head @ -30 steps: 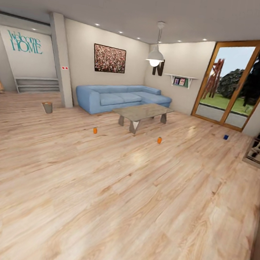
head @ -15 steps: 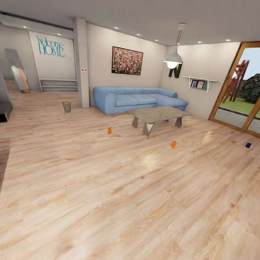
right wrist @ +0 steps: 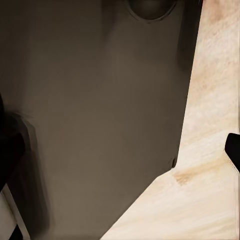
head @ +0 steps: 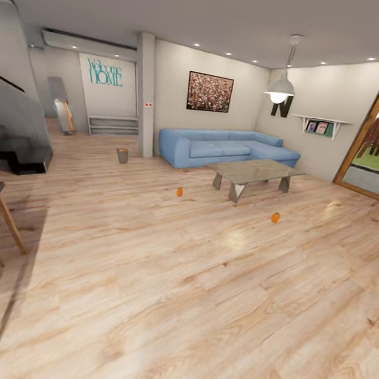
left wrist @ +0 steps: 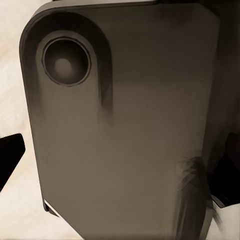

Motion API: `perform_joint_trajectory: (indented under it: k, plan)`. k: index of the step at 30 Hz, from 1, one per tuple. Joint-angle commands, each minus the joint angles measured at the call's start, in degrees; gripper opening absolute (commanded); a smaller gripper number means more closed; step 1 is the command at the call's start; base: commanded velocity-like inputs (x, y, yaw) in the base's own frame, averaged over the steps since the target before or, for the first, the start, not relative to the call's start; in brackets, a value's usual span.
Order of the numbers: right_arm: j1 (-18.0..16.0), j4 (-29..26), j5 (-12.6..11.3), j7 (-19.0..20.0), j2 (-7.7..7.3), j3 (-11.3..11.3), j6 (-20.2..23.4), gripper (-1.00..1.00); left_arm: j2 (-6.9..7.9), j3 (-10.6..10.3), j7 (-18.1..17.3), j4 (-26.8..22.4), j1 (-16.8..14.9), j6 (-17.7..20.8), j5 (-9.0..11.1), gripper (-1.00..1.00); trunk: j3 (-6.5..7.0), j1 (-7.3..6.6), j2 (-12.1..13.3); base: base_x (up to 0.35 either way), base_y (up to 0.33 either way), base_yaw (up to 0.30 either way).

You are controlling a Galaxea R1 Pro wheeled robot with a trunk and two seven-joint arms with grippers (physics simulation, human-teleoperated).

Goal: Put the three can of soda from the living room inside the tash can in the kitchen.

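We are facing two orange cans [head: 179, 192] [head: 275, 217] standing well apart on the floor [head: 160, 281], the bin [head: 122, 156] beyond. We cannot tell either pincer's state. Driving in carelessly risks toppling a can and sending it rolling.

dark robot panel [right wrist: 100, 115] over wood floor [right wrist: 210, 150]

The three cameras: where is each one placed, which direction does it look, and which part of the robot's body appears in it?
Head view: high on the robot, facing across the living room to the blue sofa, the coffee table, two orange cans and the bin; no arm is seen.
Left wrist view: looks downward at a dark robot body panel.
Right wrist view: also looks downward at a dark panel.
Shared: all views show the light wood floor.
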Motion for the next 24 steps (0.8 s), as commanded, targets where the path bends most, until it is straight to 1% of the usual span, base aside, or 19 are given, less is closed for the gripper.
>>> perform_joint_trajectory:
  k: [1,24]
  plan:
    - [0.0,0.0,0.0,0.0,0.0,0.0,0.0,1.0,0.0,0.0,0.0,0.0,0.0,0.0,0.0,1.0,0.0,0.0,0.0,0.0,0.0,0.253]
    - [0.0,0.0,-0.1,0.0,0.0,0.0,0.0,1.0,0.0,0.0,0.1,0.1,0.0,-1.1,0.0,1.0,0.0,0.0,0.0,0.0,0.0,0.253]
